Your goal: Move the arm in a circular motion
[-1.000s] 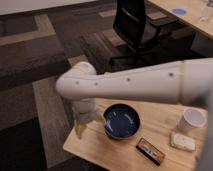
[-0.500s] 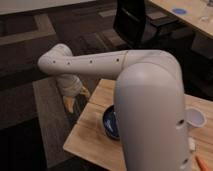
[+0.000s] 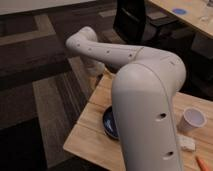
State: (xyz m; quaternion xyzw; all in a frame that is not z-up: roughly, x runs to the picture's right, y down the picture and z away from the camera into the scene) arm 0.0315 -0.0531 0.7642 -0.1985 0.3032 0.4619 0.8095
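Note:
The arm [image 3: 145, 110] is off-white and fills the middle of the camera view. Its thick near segment rises from the bottom edge and bends at a rounded joint. A thinner segment [image 3: 107, 50] with small dark screw holes runs up and left to an elbow [image 3: 82, 41]. From there the wrist drops to the tan gripper [image 3: 94, 80], which hangs just off the far-left corner of the wooden table [image 3: 87, 137]. Nothing shows in the gripper.
A dark blue bowl [image 3: 108, 125] on the table is half hidden behind the arm. A white cup [image 3: 193, 120], a white packet [image 3: 186, 144] and an orange item [image 3: 202, 163] lie at the right. A black office chair [image 3: 134, 20] and a second table [image 3: 192, 15] stand behind.
The arm has swung on round: its elbow has moved right and farther back, and the gripper has gone from over the table's left end to its far corner. The thick segment now covers more of the bowl.

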